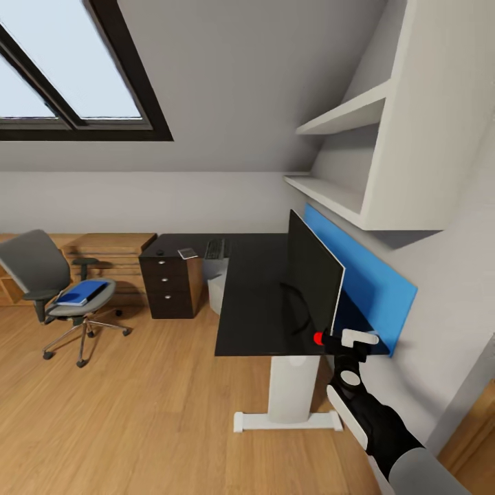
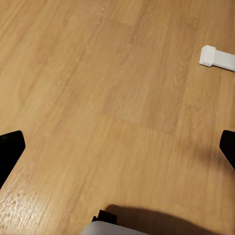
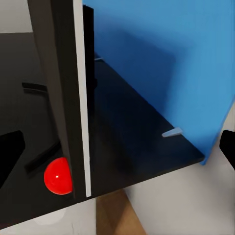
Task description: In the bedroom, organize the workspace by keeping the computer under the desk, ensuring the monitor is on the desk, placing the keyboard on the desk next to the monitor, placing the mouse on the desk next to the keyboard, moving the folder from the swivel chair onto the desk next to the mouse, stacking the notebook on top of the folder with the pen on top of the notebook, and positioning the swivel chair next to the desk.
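Head view: monitor (image 1: 313,275) stands on the table (image 1: 254,302); most tidying remains.
Folder (image 1: 82,292) lies on the chair (image 1: 51,289), well apart from the table; keyboard (image 1: 214,249) and notebook (image 1: 187,254) sit at the far end. Right gripper (image 1: 344,338) spreads wide at the monitor's edge, holding nothing; left gripper (image 2: 117,147) is wide over floor (image 2: 98,98).

Head high, wide; wrists near floor (image 2: 98,98), monitor (image 3: 63,98).

right arm extended, hand (image 1: 350,338) open
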Robot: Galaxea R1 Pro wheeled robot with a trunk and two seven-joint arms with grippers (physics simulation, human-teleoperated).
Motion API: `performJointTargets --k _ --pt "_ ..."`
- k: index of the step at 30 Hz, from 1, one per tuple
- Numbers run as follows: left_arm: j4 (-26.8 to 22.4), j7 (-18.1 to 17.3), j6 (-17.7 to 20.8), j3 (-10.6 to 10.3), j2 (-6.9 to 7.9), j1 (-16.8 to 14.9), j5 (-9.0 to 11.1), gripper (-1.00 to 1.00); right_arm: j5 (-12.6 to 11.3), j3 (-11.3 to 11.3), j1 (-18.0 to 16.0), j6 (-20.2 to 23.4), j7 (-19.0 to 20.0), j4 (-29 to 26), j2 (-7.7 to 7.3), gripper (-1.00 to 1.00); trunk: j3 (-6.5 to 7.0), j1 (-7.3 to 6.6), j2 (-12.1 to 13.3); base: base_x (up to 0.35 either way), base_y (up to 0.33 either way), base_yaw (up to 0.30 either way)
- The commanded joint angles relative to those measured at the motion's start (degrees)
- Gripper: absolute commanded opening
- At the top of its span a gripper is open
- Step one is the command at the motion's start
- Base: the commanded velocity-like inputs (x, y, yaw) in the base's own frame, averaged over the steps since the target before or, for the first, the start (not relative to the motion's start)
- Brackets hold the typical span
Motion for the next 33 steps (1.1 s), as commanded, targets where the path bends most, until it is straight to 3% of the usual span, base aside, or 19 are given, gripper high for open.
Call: performJointTargets --k 1,12,21,33 --pt "0.1 -0.5 -0.1 0.3 0.0 0.0 0.3 1.0 -0.6 0.3 -0.1 -0.2 -0.4 0.0 -0.09 1.0 -0.09 0.01 -0.1 -0.001 -0.024 0.0" --pt "0.1 -0.5 -0.1 0.3 0.01 0.0 0.3 1.0 -0.5 0.4 -0.1 -0.5 -0.4 0.0 -0.09 1.0 -0.09 0.01 -0.1 0.166 -0.006 0.0" --pt "0.1 -0.5 -0.1 0.3 0.01 0.0 0.3 1.0 -0.4 0.4 1.0 -6.8 -0.3 0.0 -0.12 1.0 -0.09 0.01 -0.1 0.043 0.0 0.0" --pt "0.1 -0.5 -0.1 0.3 -0.01 0.0 0.3 1.0 -0.3 0.4 1.2 -7.5 -0.3 0.0 -0.1 1.0 -0.09 0.01 -0.1 0.146 0.0 0.0"
